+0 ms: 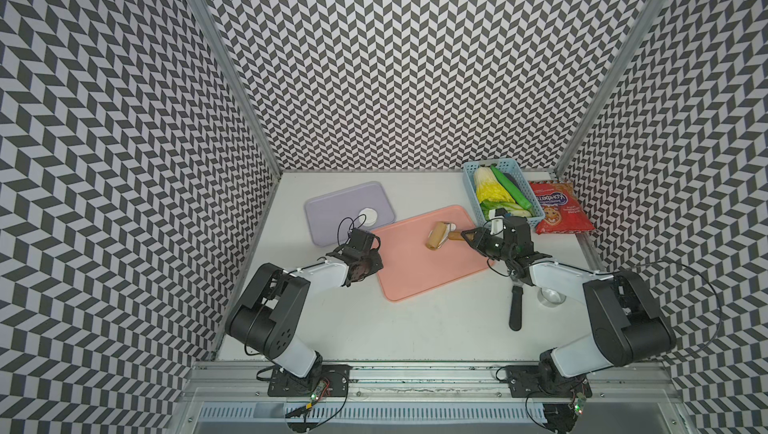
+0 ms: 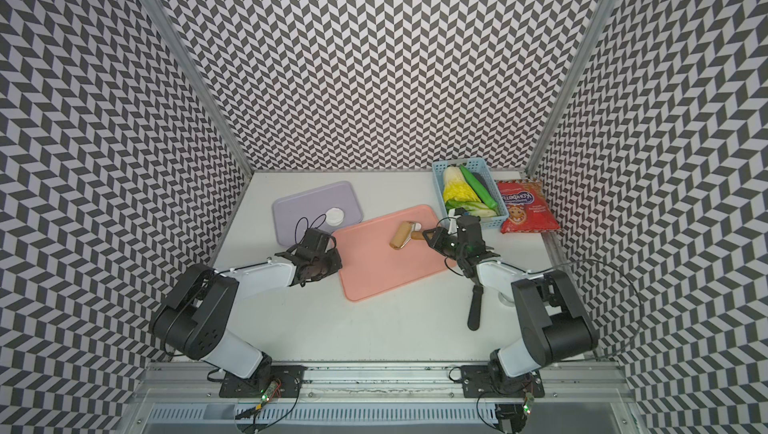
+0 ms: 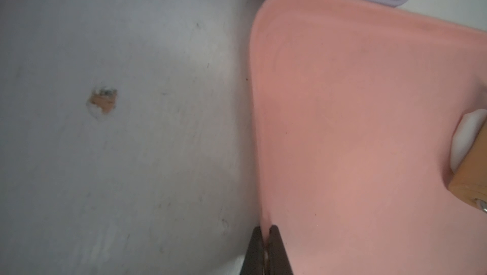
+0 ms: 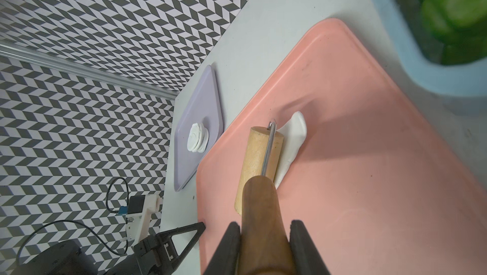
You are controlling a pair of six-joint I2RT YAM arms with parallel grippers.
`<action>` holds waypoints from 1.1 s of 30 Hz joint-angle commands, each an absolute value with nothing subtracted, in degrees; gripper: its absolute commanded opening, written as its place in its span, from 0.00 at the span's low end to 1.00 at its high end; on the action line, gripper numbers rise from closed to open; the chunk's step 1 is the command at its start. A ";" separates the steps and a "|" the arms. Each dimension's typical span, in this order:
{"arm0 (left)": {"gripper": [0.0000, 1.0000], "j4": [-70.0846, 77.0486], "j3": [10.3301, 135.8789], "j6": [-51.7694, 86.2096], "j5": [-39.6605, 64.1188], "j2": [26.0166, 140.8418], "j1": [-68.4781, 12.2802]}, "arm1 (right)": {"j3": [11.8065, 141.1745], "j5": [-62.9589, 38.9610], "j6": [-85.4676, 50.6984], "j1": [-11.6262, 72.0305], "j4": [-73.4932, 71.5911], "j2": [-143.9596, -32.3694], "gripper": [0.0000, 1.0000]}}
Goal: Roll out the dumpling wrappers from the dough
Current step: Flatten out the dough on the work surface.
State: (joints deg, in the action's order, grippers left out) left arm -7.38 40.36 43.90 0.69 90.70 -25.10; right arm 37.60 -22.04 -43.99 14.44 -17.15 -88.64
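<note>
R claw (image 4: 266, 223): roller (image 4: 259, 163) | L claw (image 3: 265, 230): tray (image 3: 256, 128) rim, both top views hide

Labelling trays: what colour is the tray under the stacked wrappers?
Pale lilac; the tray shows best in a top view.

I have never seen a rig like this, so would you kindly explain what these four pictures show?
Two robot arms stand at a white table, each ending in a two-fingered claw. Two pictures look down from overhead and are nearly identical; the other two come from cameras on the wrists. The right claw grips the handle of a wooden roller resting on white dough on the pink tray. The left claw is closed on that tray's rim. A stack of round wrappers sits on the lilac tray. Also there: a blue basket of vegetables, a red packet and a black-handled tool.
</note>
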 commanded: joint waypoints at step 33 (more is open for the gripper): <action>0.00 -18.57 35.82 40.69 0.91 94.13 -21.71 | 34.73 -6.29 -37.22 9.12 7.99 -84.87 0.00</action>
